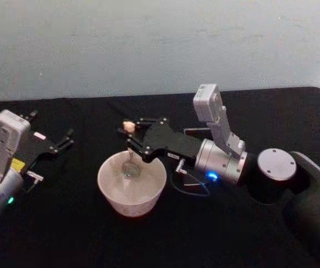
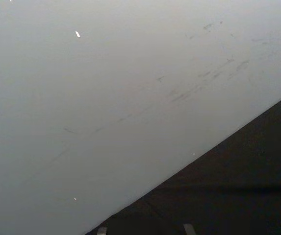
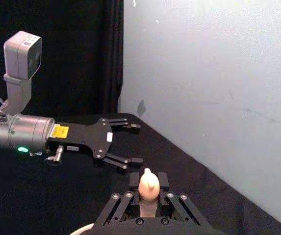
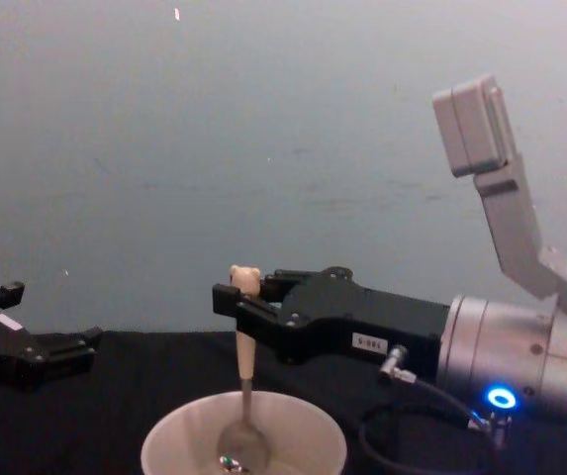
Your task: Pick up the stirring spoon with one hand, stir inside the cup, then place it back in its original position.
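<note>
The cream cup (image 1: pixel 132 192) stands on the black table in front of me. My right gripper (image 1: pixel 130 133) hangs over its far rim, shut on the stirring spoon's beige handle just under the bear head (image 1: pixel 129 126). The spoon (image 4: pixel 245 346) stands nearly upright with its silver bowl (image 4: pixel 240 447) down inside the cup (image 4: pixel 293 440). In the right wrist view the bear head (image 3: pixel 148 183) pokes up between the fingers (image 3: pixel 163 181). My left gripper (image 1: pixel 66 140) rests open at the left, apart from the cup. The original position is hidden behind my right arm.
My right arm (image 1: pixel 221 159) lies across the table's middle and right, with a loose cable (image 1: pixel 192 188) under its wrist. A pale wall (image 1: pixel 160 44) closes off the table's far edge. Bare black table (image 1: pixel 65 223) lies in front of the cup.
</note>
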